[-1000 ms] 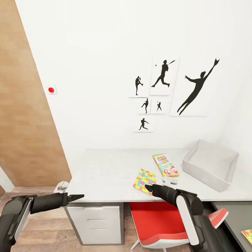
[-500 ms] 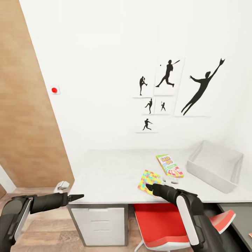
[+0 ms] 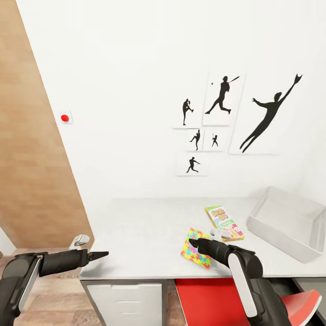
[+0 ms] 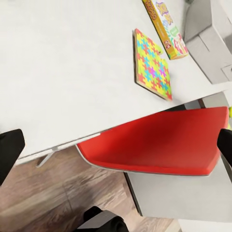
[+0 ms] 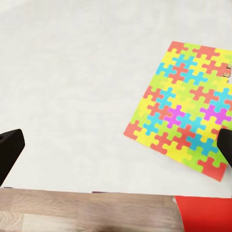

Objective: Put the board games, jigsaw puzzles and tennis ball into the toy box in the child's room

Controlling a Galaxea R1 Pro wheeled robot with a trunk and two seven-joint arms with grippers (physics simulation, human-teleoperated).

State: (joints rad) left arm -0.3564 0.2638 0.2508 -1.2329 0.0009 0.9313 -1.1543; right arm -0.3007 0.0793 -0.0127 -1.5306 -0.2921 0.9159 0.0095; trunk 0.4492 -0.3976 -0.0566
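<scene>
On the pale grey table (image 3: 145, 231) lies one jigsaw puzzle (image 3: 195, 250), a bright multicoloured sheet near the front edge. Just behind it is the "SKIP BO" board game (image 3: 223, 222). The pale grey toy box (image 3: 290, 224) stands at the table's right end, with nothing showing inside. My right gripper (image 3: 192, 243) hovers open over the jigsaw puzzle's near-left corner; its wrist view looks down on the jigsaw puzzle (image 5: 186, 125). My left gripper (image 3: 103, 255) is open and held off the table's front-left corner. The left wrist view takes in the jigsaw puzzle (image 4: 152, 65), board game (image 4: 166, 26) and toy box (image 4: 210, 41).
A red chair (image 3: 203, 303) is tucked under the table below my right arm, beside white drawers (image 3: 131, 303). A wood-panelled wall (image 3: 27, 172) stands at the left, and a white wall with baseball silhouettes rises behind the table.
The whole view has shifted: the table and its things sit lower and further right in the picture, and the chair shows less. Both arms keep the same pose.
</scene>
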